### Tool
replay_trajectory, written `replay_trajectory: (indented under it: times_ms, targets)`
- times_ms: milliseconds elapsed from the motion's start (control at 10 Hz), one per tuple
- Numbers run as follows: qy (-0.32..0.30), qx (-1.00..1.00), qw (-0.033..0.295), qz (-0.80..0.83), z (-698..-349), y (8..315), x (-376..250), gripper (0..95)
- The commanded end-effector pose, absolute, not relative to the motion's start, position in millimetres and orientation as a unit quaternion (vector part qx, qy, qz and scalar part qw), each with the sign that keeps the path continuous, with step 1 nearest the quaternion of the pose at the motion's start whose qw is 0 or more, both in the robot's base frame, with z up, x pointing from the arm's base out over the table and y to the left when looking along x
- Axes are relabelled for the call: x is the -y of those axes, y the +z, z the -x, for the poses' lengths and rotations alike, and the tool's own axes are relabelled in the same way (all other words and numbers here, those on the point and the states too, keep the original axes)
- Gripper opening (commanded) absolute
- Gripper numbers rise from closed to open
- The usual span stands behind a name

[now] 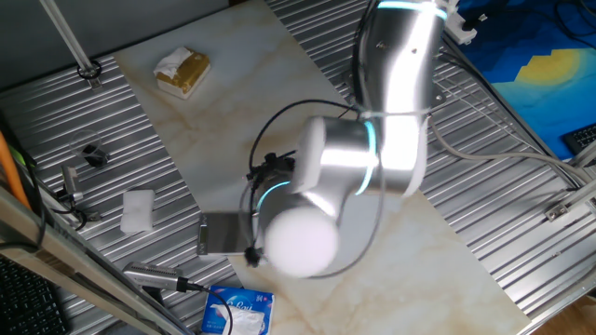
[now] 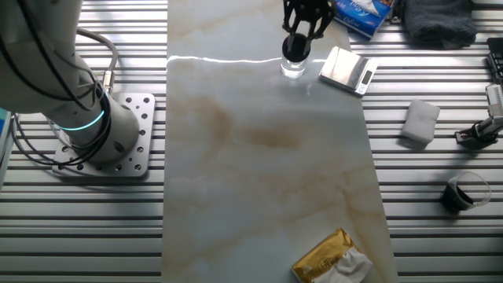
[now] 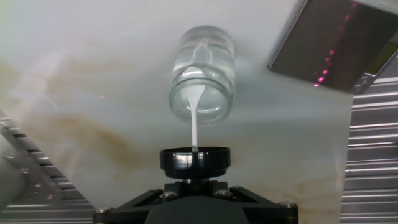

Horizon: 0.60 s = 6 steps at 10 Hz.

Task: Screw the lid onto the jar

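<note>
I see my gripper (image 2: pixel 302 30) at the far end of the white marble tabletop (image 2: pixel 267 157). It holds the small round black lid (image 3: pixel 195 160), and its fingers are closed tight on it. A thin white stick comes out of the lid and points at the open mouth of the small clear glass jar (image 3: pixel 203 73).

In the hand view, the lid is just in front of the jar's mouth. The tip of the white stick sits over the rim. I cannot tell if the lid touches the glass.

In the other fixed view, the jar (image 2: pixel 293 67) stands on the tabletop right under the gripper. A flat grey square plate (image 2: pixel 347 69) lies just beside the jar. A blue and white packet (image 2: pixel 357 14) is near it, at the table's edge.

In one fixed view, the big silver arm (image 1: pixel 372 140) hides the jar and the lid.
</note>
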State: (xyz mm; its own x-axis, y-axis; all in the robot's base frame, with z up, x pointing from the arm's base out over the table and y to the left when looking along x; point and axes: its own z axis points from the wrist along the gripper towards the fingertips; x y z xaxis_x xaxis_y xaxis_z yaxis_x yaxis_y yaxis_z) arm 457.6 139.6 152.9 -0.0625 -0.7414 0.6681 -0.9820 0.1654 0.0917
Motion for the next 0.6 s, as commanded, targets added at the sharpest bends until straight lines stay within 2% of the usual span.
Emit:
replay_trajectory:
  times_ms: [100,600]
  targets:
    - [0.208,0.693,0.303,-0.62,-457.6,151.6,-141.1,0.0]
    - [0.228,0.674,0.314,-0.629,-460.3,146.6,-150.5,0.0]
